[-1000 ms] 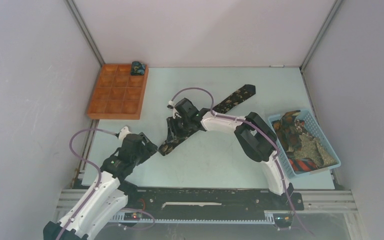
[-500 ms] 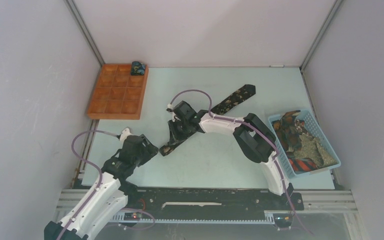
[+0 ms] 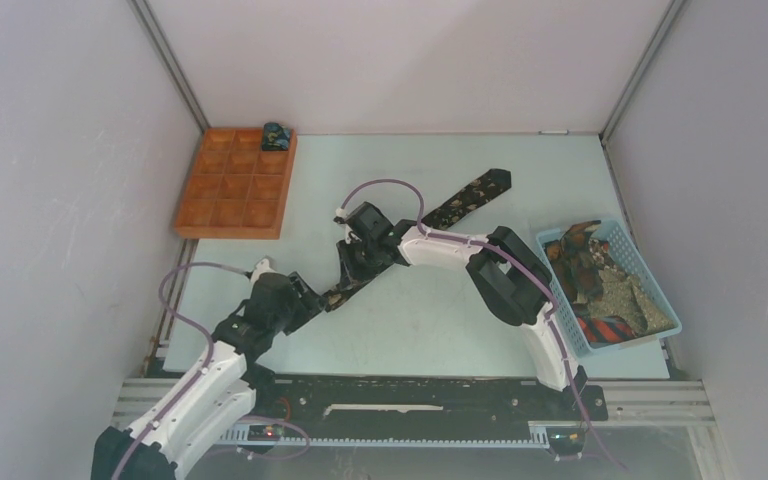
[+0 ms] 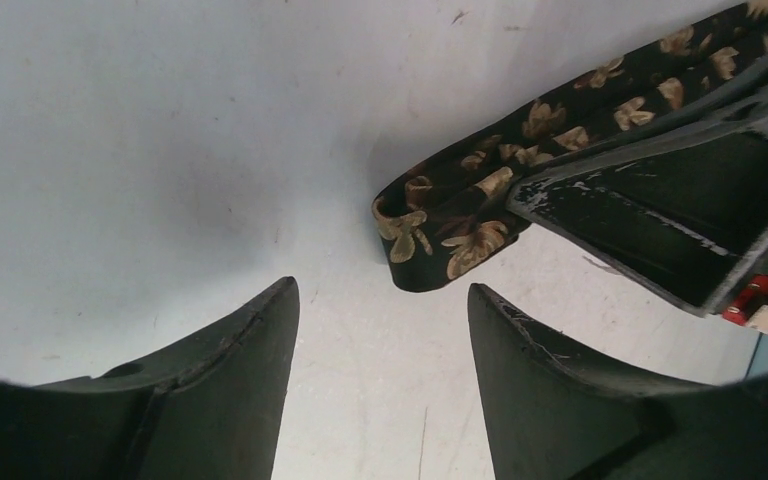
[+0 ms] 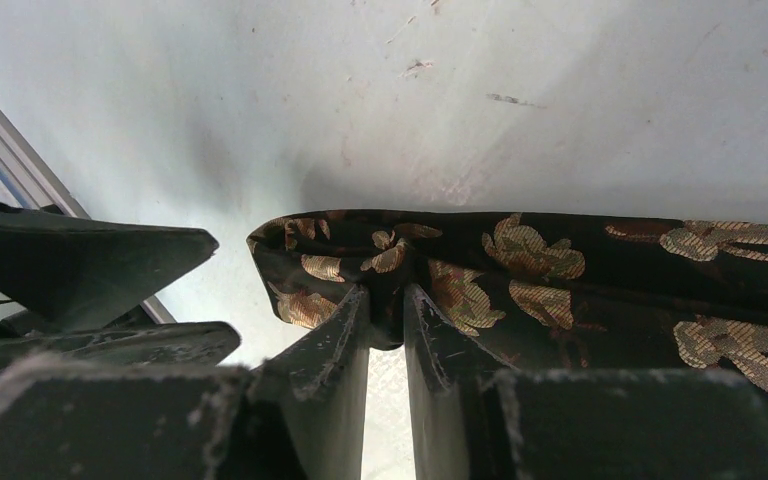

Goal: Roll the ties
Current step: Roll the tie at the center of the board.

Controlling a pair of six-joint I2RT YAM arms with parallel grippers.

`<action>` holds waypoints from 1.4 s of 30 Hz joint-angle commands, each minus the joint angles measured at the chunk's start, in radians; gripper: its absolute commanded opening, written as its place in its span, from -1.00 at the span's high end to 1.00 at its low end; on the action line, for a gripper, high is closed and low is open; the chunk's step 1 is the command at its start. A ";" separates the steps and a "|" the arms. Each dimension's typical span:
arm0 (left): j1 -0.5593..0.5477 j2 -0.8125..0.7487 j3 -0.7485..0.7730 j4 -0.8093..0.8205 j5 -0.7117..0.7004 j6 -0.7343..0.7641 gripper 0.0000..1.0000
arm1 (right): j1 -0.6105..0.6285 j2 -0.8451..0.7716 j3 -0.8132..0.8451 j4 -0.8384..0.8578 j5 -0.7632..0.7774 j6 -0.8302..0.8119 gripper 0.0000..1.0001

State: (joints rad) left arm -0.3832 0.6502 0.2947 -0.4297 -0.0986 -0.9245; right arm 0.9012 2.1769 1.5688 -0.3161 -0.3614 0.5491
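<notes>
Your table (image 3: 410,322) carries the black leaf-patterned tie (image 3: 468,198), laid diagonally across its middle. Your right claw (image 5: 385,300) is pinching a fold of that tie close to its near end. Your left claw (image 4: 380,290) stands spread just beside that end, low over the table and apart from the fabric.

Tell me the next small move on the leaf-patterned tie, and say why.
Probably ease the left pincer forward until its open jaws straddle the folded end of the black tie. The right pincer is pinched on that fold, while the left hangs just short of it, touching nothing, so a second hold there seems needed before rolling.
</notes>
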 commanded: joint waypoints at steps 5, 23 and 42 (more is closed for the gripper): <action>0.006 0.067 -0.029 0.166 0.061 -0.068 -0.34 | 0.004 0.015 -0.007 0.032 0.012 -0.008 0.59; 0.006 0.088 -0.122 0.316 0.028 -0.279 -0.16 | 0.000 0.024 -0.042 0.055 0.003 -0.011 0.61; 0.007 0.217 -0.148 0.409 0.038 -0.277 0.12 | -0.004 0.031 -0.047 0.065 -0.005 -0.009 0.63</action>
State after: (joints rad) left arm -0.3828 0.8413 0.1719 -0.0643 -0.0509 -1.2060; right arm 0.8974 2.1788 1.5337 -0.2584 -0.3714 0.5491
